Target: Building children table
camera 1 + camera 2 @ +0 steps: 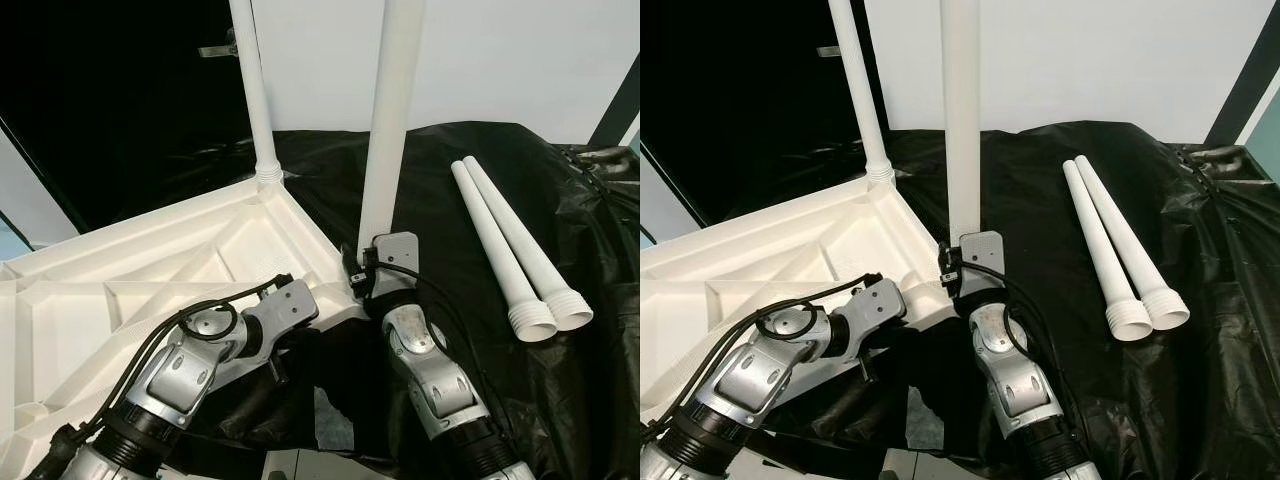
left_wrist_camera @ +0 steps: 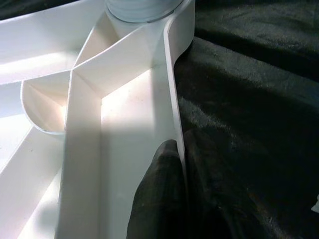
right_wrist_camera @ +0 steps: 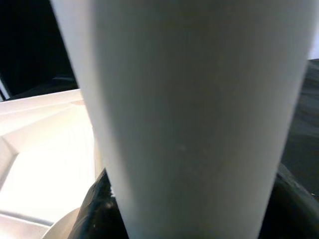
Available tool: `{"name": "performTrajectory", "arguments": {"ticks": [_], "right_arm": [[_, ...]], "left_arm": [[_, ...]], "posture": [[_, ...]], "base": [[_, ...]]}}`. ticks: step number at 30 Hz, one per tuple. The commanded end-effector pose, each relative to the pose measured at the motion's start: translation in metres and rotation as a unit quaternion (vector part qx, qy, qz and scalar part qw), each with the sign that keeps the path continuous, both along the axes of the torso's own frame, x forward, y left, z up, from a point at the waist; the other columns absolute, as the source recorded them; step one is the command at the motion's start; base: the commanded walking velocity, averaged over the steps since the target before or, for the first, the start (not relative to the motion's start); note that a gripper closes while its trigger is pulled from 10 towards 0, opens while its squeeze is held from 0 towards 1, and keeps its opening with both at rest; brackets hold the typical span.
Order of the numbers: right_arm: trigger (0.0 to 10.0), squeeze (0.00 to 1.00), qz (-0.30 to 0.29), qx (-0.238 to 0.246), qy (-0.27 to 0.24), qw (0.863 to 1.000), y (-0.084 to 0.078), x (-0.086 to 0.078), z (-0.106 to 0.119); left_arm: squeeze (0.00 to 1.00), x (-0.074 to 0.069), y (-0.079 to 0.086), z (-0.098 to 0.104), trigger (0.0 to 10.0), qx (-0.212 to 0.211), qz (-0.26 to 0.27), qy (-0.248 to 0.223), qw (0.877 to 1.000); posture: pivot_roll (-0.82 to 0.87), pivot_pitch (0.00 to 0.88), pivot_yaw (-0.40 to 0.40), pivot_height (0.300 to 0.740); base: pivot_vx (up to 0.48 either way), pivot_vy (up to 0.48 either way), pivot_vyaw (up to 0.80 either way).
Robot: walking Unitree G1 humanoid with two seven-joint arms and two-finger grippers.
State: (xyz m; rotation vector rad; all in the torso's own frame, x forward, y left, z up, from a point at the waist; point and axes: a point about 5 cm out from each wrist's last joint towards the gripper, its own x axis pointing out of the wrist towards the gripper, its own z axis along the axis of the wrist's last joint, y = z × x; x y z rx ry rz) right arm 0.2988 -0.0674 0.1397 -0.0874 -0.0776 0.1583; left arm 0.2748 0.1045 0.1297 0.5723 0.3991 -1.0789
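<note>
fitting: the right pincer (image 1: pixel 366 268) holds a white leg (image 1: pixel 390 120) upright at the near corner of the upturned tabletop (image 1: pixel 120 290), gripping it low on the shaft — the right wrist view has the leg squarely between the black fingers (image 3: pixel 99 209)
left pincer: the left pincer (image 1: pixel 300 300) sits at the tabletop's near edge, beside that same corner; in the left wrist view 1 dark finger (image 2: pixel 157 199) lies against the inner face of the rim wall (image 2: pixel 172 89), so it looks clamped on the rim, steadying the piece
tabletop: white, ribbed underside facing up, resting partly on the black cloth (image 1: pixel 470 200) that covers the desk
done: 1 leg (image 1: pixel 255 90) stands upright in the far corner socket, its threaded collar down at the tabletop
in hand: leg 2 is at its socket — whether it is fully seated cannot be told from here
left: 2 spare legs (image 1: pixel 515 260) lie side by side on the cloth, well apart from the tabletop, threaded ends toward the robot
progress: roughly a quarter to a half, by my judgement; 2 legs remain to fit, then the table must be turned upright
</note>
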Motion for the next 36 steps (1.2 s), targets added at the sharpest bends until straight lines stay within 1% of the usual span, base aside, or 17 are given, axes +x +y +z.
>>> {"name": "performTrajectory", "arguments": {"ticks": [1, 2, 5, 6, 7, 10, 11, 12, 13, 15, 17, 21, 23, 28, 32, 33, 36], "right_arm": [[10.0, 0.00, -0.088, -0.015, 0.083, 0.992, -0.031, -0.002, -0.034], [10.0, 0.00, -0.086, -0.009, 0.083, 0.993, -0.031, -0.001, -0.033], [10.0, 0.00, -0.063, -0.016, 0.058, 0.996, -0.025, -0.002, -0.027], [10.0, 0.00, -0.063, -0.016, 0.058, 0.996, -0.025, -0.002, -0.027], [10.0, 0.00, -0.031, 0.001, 0.027, 0.999, -0.019, -0.003, -0.016], [10.0, 0.00, -0.019, 0.009, 0.015, 1.000, -0.017, -0.004, -0.012], [10.0, 0.00, -0.003, 0.018, -0.002, 1.000, -0.015, -0.005, -0.006], [10.0, 0.00, -0.003, 0.018, -0.002, 1.000, -0.015, -0.005, -0.006], [10.0, 0.00, 0.011, 0.027, -0.019, 0.999, -0.014, -0.006, 0.001], [10.0, 0.00, 0.030, 0.036, -0.054, 0.997, -0.016, -0.008, 0.014], [10.0, 0.00, 0.030, 0.036, -0.054, 0.997, -0.016, -0.008, 0.014], [10.0, 0.00, 0.036, 0.039, -0.090, 0.995, -0.023, -0.007, 0.027], [10.0, 0.00, 0.036, 0.037, -0.092, 0.994, -0.023, -0.007, 0.027], [10.0, 0.00, 0.036, 0.057, -0.088, 0.994, -0.024, -0.007, 0.025], [10.0, 0.00, 0.037, 0.047, -0.070, 0.996, -0.022, -0.006, 0.019], [10.0, 0.00, 0.038, 0.050, -0.056, 0.996, -0.022, -0.005, 0.015], [10.0, 0.00, 0.039, 0.045, -0.049, 0.997, -0.021, -0.004, 0.011]], "left_arm": [[0.00, 0.007, -0.002, 0.029, 10.0, -0.013, -0.004, -0.068, 0.998], [0.00, 0.007, -0.002, 0.029, 10.0, -0.013, -0.004, -0.068, 0.998], [0.00, 0.008, -0.001, 0.029, 10.0, -0.013, -0.003, -0.068, 0.998], [0.00, 0.008, -0.001, 0.029, 10.0, -0.013, -0.003, -0.068, 0.998], [0.00, 0.007, 0.000, 0.029, 10.0, -0.012, -0.002, -0.068, 0.998], [0.00, 0.007, 0.000, 0.029, 10.0, -0.012, -0.002, -0.068, 0.998], [0.00, 0.007, 0.000, 0.029, 10.0, -0.013, -0.001, -0.067, 0.998], [0.00, 0.007, 0.000, 0.029, 10.0, -0.013, -0.001, -0.067, 0.998], [0.00, 0.007, 0.001, 0.029, 10.0, -0.014, -0.001, -0.065, 0.998], [0.00, 0.007, 0.001, 0.029, 10.0, -0.016, -0.001, -0.062, 0.998], [0.00, 0.007, 0.001, 0.029, 10.0, -0.016, -0.001, -0.062, 0.998], [0.00, 0.007, 0.000, 0.028, 10.0, -0.016, -0.002, -0.062, 0.998], [0.00, 0.008, 0.000, 0.028, 10.0, -0.016, -0.002, -0.062, 0.998], [0.00, 0.008, 0.000, 0.028, 10.0, -0.014, -0.002, -0.063, 0.998], [0.00, 0.008, 0.001, 0.028, 10.0, -0.013, -0.002, -0.063, 0.998], [0.00, 0.008, 0.002, 0.028, 10.0, -0.012, -0.002, -0.062, 0.998], [0.00, 0.007, 0.002, 0.028, 10.0, -0.012, -0.002, -0.062, 0.998]], "posture": [[0.08, 0.000, 0.028, 0.740], [0.08, 0.000, 0.028, 0.740], [0.08, 0.000, 0.029, 0.740], [0.08, 0.000, 0.029, 0.740], [0.08, 0.000, 0.031, 0.740], [0.08, 0.000, 0.031, 0.740], [0.08, 0.000, 0.031, 0.740], [0.08, 0.000, 0.031, 0.740], [0.08, 0.000, 0.032, 0.740], [0.08, 0.000, 0.034, 0.740], [0.08, 0.000, 0.034, 0.740], [0.07, 0.000, 0.033, 0.740], [0.07, 0.000, 0.033, 0.740], [0.08, 0.000, 0.034, 0.740], [0.08, 0.000, 0.035, 0.740], [0.08, 0.000, 0.038, 0.740], [0.08, 0.000, 0.039, 0.740]], "base": [[0.000, 0.000, 0.00], [0.000, 0.000, 0.00], [0.000, 0.000, 0.00], [0.000, 0.000, 0.00], [0.000, 0.000, 0.00], [0.000, 0.000, 0.00], [0.000, 0.000, 0.00], [0.000, 0.000, 0.00], [0.000, 0.000, 0.00], [0.000, 0.000, 0.00], [0.000, 0.000, 0.00], [0.000, 0.000, 0.00], [0.000, 0.000, 0.00], [0.000, 0.000, 0.00], [0.000, 0.000, 0.00], [0.000, 0.000, 0.00], [0.000, 0.000, 0.00]]}}
